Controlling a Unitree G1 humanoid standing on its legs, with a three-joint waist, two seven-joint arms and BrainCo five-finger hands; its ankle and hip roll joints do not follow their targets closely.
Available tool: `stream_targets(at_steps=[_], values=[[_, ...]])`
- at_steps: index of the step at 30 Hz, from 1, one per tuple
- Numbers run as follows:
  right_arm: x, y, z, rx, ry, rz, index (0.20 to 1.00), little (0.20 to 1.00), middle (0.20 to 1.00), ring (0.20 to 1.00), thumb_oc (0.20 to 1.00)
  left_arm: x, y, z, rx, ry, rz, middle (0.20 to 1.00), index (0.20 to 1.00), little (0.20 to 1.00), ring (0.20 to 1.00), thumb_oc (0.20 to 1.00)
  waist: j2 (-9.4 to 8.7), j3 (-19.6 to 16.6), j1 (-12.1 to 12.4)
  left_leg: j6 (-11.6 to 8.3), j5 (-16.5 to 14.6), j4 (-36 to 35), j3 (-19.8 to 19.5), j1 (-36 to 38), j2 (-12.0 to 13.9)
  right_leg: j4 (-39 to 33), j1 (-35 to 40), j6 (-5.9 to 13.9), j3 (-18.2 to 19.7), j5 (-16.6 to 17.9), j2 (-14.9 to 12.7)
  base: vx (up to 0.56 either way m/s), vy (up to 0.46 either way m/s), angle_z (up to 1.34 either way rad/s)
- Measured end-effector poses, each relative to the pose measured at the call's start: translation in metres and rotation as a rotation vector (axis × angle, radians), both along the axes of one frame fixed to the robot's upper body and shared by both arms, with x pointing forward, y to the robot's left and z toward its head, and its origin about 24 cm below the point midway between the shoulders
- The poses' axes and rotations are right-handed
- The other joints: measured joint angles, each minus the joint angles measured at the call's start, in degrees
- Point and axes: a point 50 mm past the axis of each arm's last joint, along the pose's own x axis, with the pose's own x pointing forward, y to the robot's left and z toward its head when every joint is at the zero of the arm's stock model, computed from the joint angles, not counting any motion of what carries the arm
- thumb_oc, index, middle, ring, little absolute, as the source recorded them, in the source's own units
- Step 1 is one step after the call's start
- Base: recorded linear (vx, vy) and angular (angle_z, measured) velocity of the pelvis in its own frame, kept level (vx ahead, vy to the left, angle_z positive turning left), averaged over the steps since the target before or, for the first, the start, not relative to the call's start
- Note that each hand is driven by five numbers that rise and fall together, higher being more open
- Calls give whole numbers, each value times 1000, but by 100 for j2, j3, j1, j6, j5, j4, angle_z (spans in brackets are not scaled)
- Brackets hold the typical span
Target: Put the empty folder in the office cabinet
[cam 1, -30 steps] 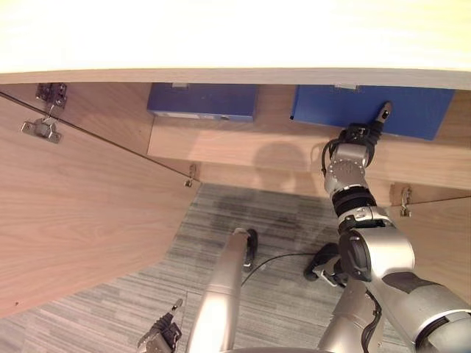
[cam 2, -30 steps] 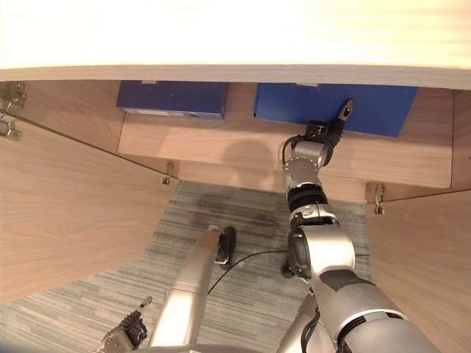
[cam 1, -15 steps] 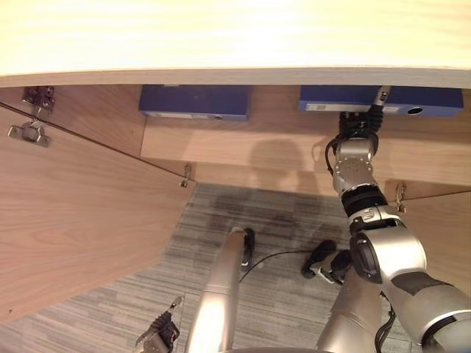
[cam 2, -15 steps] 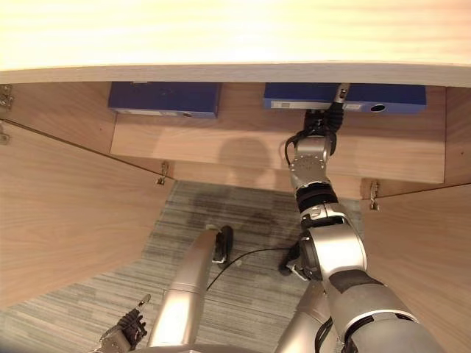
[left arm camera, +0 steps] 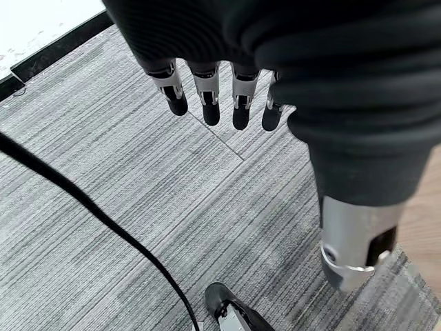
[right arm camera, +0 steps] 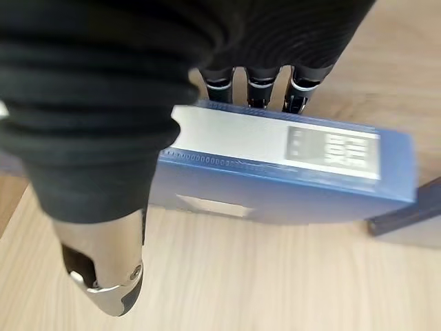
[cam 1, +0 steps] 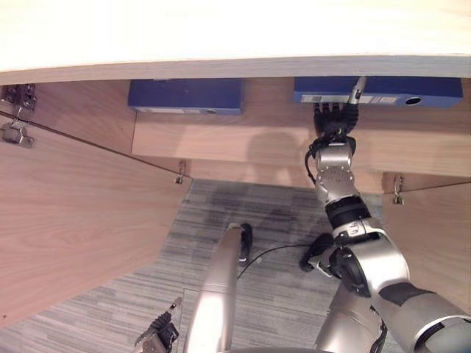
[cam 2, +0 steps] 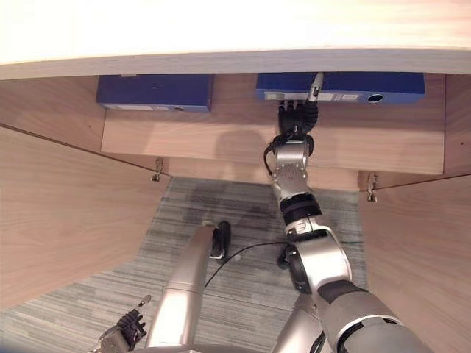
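Now seating the folder (cam 1: 379,90) on the cabinet shelf (cam 1: 221,136), upper right, right hand (cam 1: 333,118) fingers (right arm camera: 249,91) straight over its spine; next, withdrawing.

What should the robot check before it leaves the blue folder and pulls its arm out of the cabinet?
1. Blue folder on the cabinet shelf: ok, it lies flat, spine facing out.
2. Right hand at the folder's spine, fingers reaching over its top edge: ok, the hand is open.
3. Room beside the other blue folder: ok, a clear gap between the two.
4. Cabinet doors out of the way: ok, both stand open.
5. Left hand away from the work: ok, hanging low over the carpet, fingers relaxed, holding nothing.
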Motion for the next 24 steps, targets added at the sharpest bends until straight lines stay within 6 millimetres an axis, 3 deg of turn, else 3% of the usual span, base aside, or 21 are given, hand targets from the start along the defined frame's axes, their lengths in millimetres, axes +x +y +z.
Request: stream_targets(at_steps=[8,12,16,17,21,22,24], values=[[-8,-7,-11,-8,-36,-17,1000,1000,1000,1000,1000,1,1,0,-3,-4,5,1000,1000,1000,1000,1000,-16,36,-43,10,-35,19,26,-1,3,-5,-16,0,30,6,9,0,0,0],[-10,-5,2,-256,-97,22,1000,1000,1000,1000,1000,-7,9,-1,7,22,7,1000,1000,1000,1000,1000,-73,102,-188,9,-73,71,35,-6,33,2,-18,4,47,13,38,-1,-3,-3],[-16,-1,0,-330,-125,41,1000,1000,1000,1000,1000,-6,15,1,12,7,33,1000,1000,1000,1000,1000,-74,102,-250,23,-87,60,62,7,79,-47,-19,19,63,31,89,-9,1,-6],[-19,0,-3,-347,-124,45,1000,1000,1000,1000,1000,-5,16,1,13,5,31,1000,1000,1000,1000,1000,-74,102,-283,24,-87,42,76,23,84,-66,-13,15,68,42,93,-14,9,-7],[-31,13,-51,-293,-2,99,1000,1000,1000,1000,1000,-3,13,1,13,3,4,1000,1000,1000,1000,1000,-84,97,-319,13,-78,-169,192,304,119,-257,143,61,165,118,178,-12,21,-10],[-39,18,-71,-257,52,112,1000,1000,1000,1000,1000,-2,13,1,15,3,-3,1000,1000,1000,1000,1000,-84,96,-346,16,-77,-302,235,458,118,-354,257,65,174,128,187,-8,38,-7],[-45,24,-86,-224,91,128,1000,1000,1000,1000,1000,-3,12,1,16,4,-3,1000,1000,1000,1000,1000,-83,96,-354,4,-68,-414,262,609,117,-446,383,81,176,147,203,-3,20,-2]])
